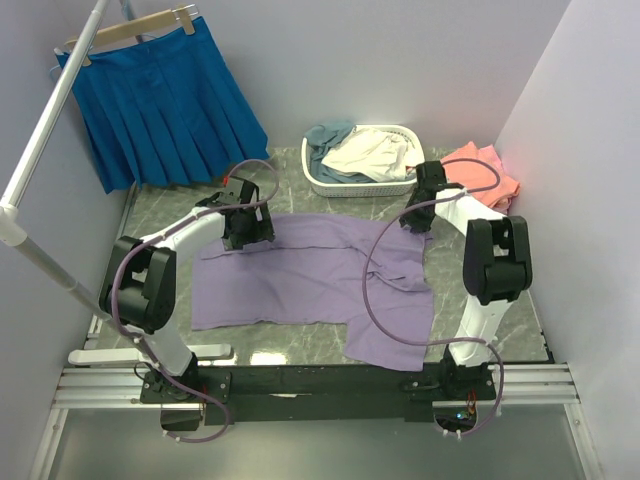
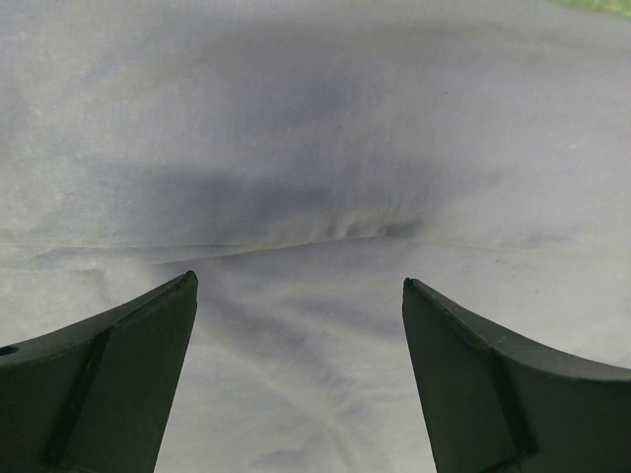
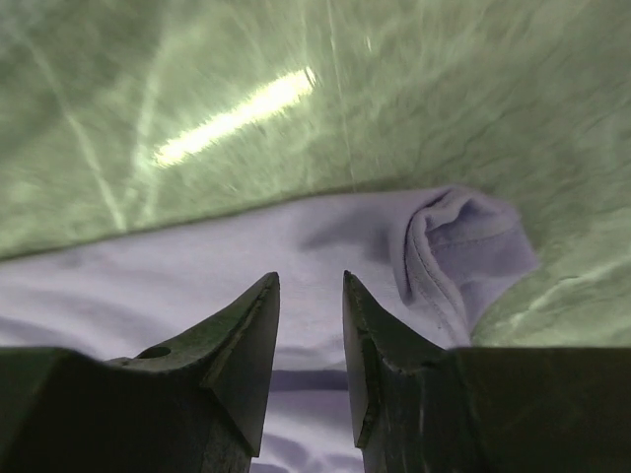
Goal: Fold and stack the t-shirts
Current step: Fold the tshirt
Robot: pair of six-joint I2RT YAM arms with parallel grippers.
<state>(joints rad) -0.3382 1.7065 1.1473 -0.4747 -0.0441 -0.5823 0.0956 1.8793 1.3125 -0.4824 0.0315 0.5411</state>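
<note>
My L gripper [image 1: 247, 228] sits over the far-left edge of the lavender tee [image 1: 300, 280]. In the wrist view it's wide open [image 2: 301, 281] w/ nothing in it, just flat purple cloth [image 2: 315, 148] right below and one faint crease running across. The tee lies spread mid-table, long axis L-to-R across both arms, w/ the body reaching back toward my bases and one flap trailing at near-right. My R gripper [image 1: 418, 215] is at the far-right edge. Its fingers are part open [image 3: 311, 281] w/ a clear gap between; no cloth is nipped. A rolled corner [image 3: 458, 246] lies just right of the tips, w/ bare table [image 3: 197, 79] beyond. So each arm has its own far corner closest, and I reckon the fold goes from that far edge toward me.
</note>
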